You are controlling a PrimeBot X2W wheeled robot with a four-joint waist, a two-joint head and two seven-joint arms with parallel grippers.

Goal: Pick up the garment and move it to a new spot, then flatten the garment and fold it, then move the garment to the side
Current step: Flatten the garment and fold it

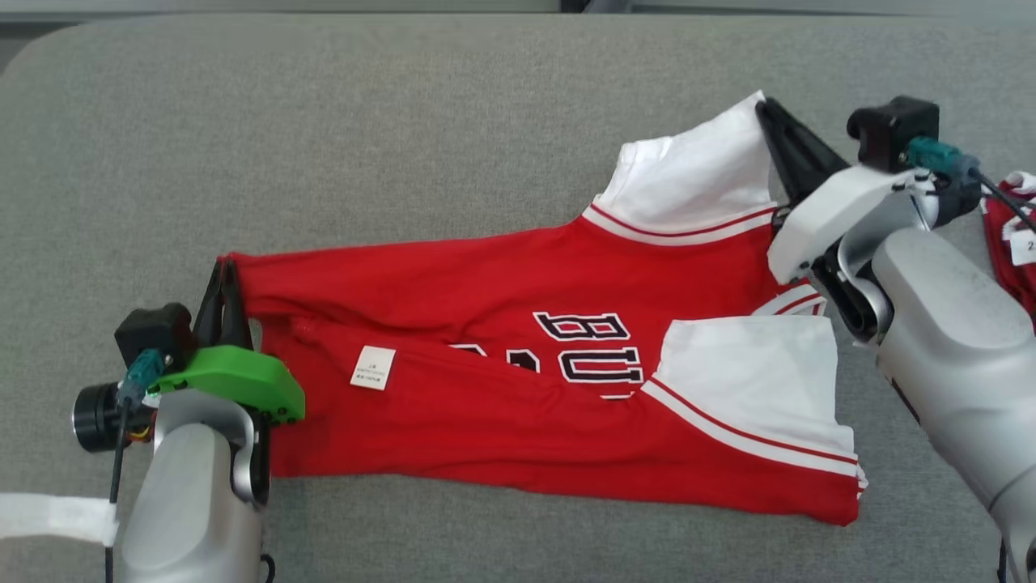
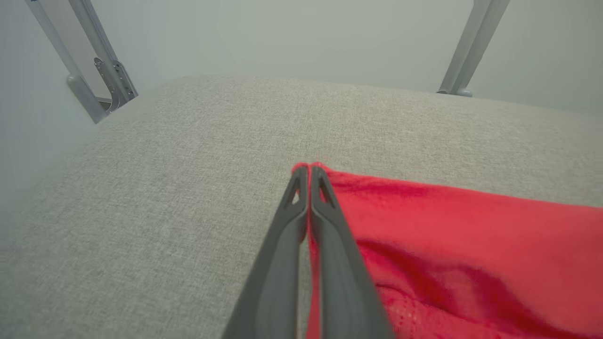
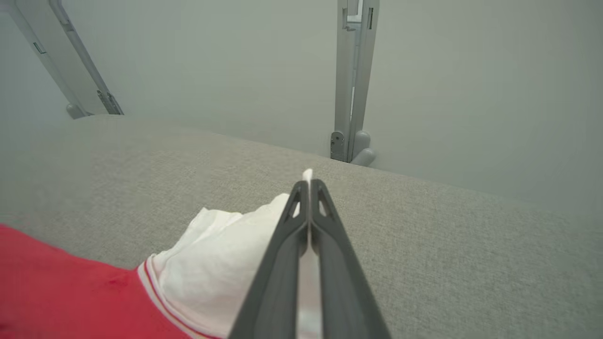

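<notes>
1. Head view: the garment (image 1: 502,356), a soft, light jersey, lies half-folded on the grey cushion (image 1: 405,121). The left gripper (image 1: 224,271) and right gripper (image 1: 766,109) sit at opposite corners, which look like the sensible places to hold it.
2. Left wrist view: the fingers are pinched tight on the red hem corner (image 2: 358,188).
3. Right wrist view: the fingers clamp the white sleeve (image 3: 221,245), and the cloth between the tips is plainer here than from the head.

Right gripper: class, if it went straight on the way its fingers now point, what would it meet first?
The right gripper, shut on the white sleeve of the jersey, points low across the grey cushion. Past the sleeve tip it would probably skim the cushion first; a metal upright stands beyond, depth unclear.
</notes>
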